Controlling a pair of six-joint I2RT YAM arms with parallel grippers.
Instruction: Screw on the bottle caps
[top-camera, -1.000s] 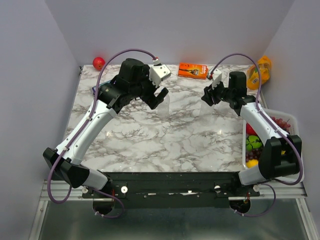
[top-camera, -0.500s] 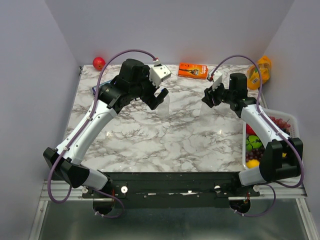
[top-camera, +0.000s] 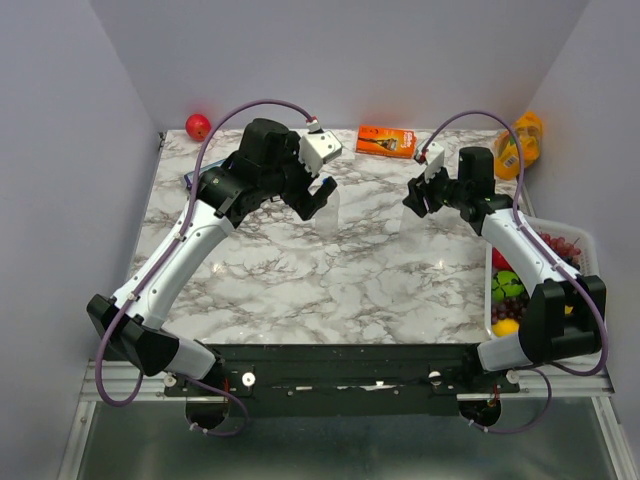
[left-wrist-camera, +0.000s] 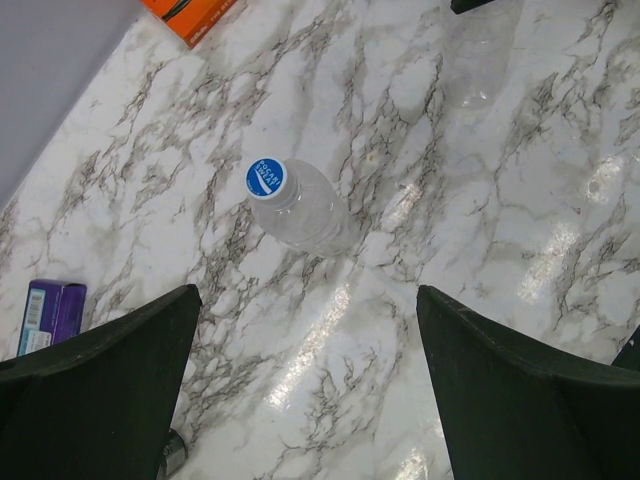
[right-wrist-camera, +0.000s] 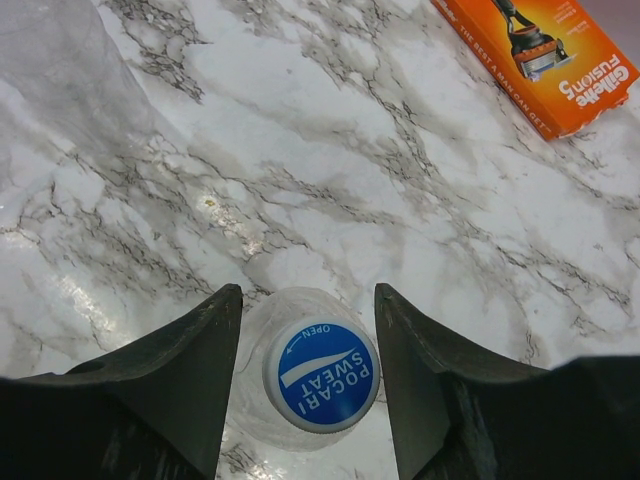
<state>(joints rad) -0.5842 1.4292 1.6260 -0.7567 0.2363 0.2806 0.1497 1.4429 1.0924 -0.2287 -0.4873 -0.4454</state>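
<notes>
Two clear bottles stand on the marble table (top-camera: 300, 270). The left bottle (top-camera: 332, 212) carries a blue cap (left-wrist-camera: 265, 178) and stands ahead of my left gripper (left-wrist-camera: 307, 295), which is open, empty and above the table (top-camera: 322, 190). The right bottle (top-camera: 404, 216) carries a blue cap (right-wrist-camera: 321, 375) marked "Pocari Sweat". My right gripper (right-wrist-camera: 308, 300) is open, with a finger on either side of that cap and a small gap on each side; it also shows in the top view (top-camera: 414, 195).
An orange razor box (top-camera: 386, 140) lies at the back, a red ball (top-camera: 198, 126) at the back left, a purple box (left-wrist-camera: 48, 315) at the left. A yellow bag (top-camera: 520, 143) and a fruit tray (top-camera: 588, 250) are at the right.
The right arm has shifted very slightly over the right bottle. The left arm and both bottles have not moved.
</notes>
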